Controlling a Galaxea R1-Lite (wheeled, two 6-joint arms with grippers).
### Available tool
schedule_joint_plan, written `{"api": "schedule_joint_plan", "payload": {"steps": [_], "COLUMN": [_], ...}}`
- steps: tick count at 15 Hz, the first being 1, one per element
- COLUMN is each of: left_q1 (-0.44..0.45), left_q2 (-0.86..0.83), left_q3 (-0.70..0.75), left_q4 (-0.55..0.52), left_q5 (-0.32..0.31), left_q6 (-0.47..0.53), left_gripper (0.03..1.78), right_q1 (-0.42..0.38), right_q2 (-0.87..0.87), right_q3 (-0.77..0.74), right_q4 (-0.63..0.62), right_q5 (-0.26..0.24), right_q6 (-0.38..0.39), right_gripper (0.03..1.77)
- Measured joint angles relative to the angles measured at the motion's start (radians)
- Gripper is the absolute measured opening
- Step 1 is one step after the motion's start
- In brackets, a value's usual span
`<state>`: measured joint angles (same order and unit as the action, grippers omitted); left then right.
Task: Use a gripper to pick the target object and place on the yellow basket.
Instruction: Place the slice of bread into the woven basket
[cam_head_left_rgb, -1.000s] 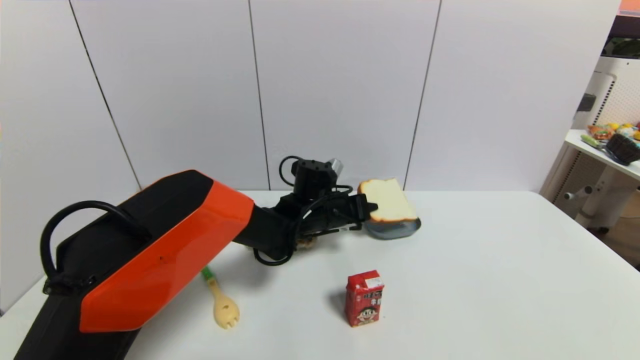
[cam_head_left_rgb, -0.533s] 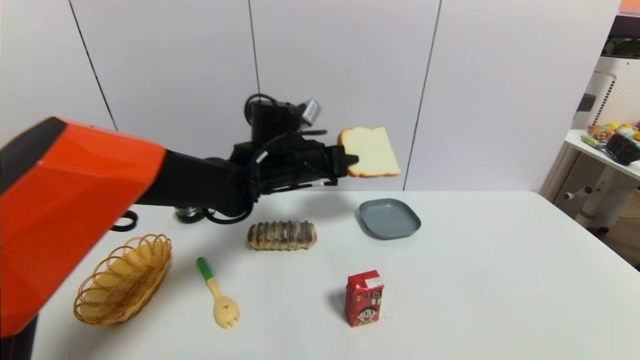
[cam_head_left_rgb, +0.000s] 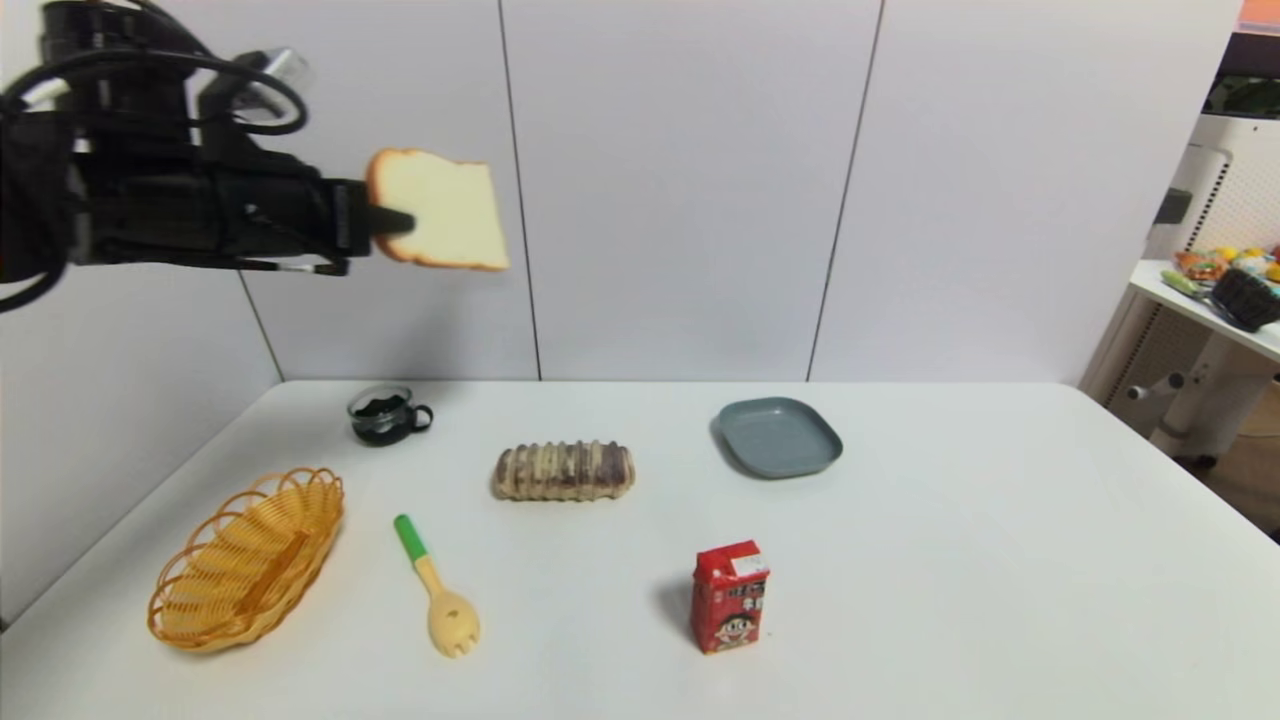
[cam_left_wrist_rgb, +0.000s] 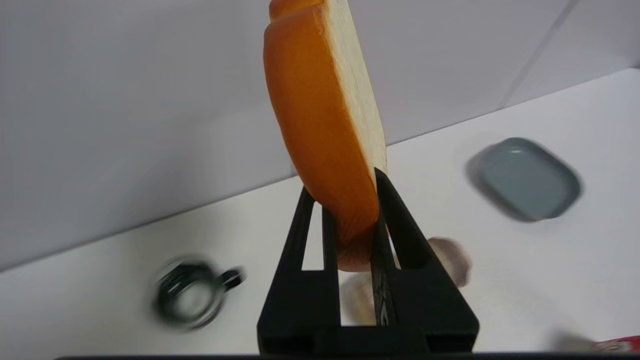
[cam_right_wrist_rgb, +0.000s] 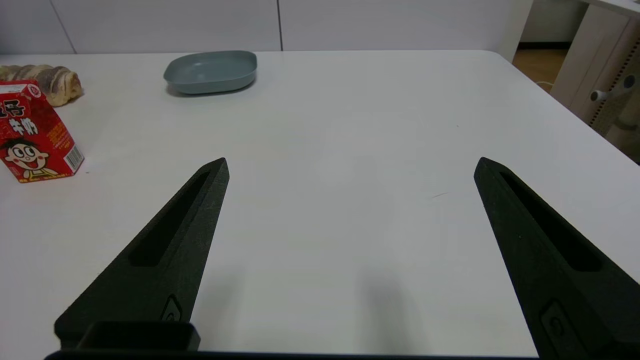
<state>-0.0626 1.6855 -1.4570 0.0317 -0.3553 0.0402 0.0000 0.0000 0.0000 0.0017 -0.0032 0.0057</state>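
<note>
Head view shows the left gripper (cam_head_left_rgb: 392, 220) clamped on the bread slice (cam_head_left_rgb: 440, 210), raised above the table (cam_head_left_rgb: 950, 560), while the right gripper (cam_right_wrist_rgb: 352, 167) stands open over the tabletop.

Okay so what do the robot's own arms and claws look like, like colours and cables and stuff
The left claw is black with tapering, slotted fingers; its arm is black with looping black cables and a silvery camera. The right claw has matching dark, pointed fingers.

White bread (cam_head_left_rgb: 445, 212) with orange-brown crust (cam_left_wrist_rgb: 315, 110), yellow-orange woven basket (cam_head_left_rgb: 250, 570), brown-striped roll (cam_head_left_rgb: 565, 472); red carton (cam_head_left_rgb: 728, 598), grey-blue plate (cam_head_left_rgb: 780, 440)
</note>
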Motion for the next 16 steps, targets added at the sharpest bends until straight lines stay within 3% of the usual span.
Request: {"api": "schedule_joint_plan", "payload": {"steps": [4,10,16], "left_q1": [0.173,0.258,0.278], "left_q2": [-0.162,-0.363,-0.435], "left_q3": [0.236,0.628,0.748], "left_q4": [0.059,0.105,0.101], "left_q5": [-0.001,0.009,0.011], "left_q6": [0.064,0.063,-0.137], "left_gripper": [0.24,0.24,0.24], "right_q1": [0.000,0.000,0.000], "right_q2": [0.000,0.000,0.000], "right_q3": [0.000,0.000,0.000], "right_q4": [0.000,0.000,0.000], "right_q5": [0.000,0.000,0.000], "right_q6": [0.000,0.000,0.000], "right_gripper": [1.69,1.69,1.69]}}
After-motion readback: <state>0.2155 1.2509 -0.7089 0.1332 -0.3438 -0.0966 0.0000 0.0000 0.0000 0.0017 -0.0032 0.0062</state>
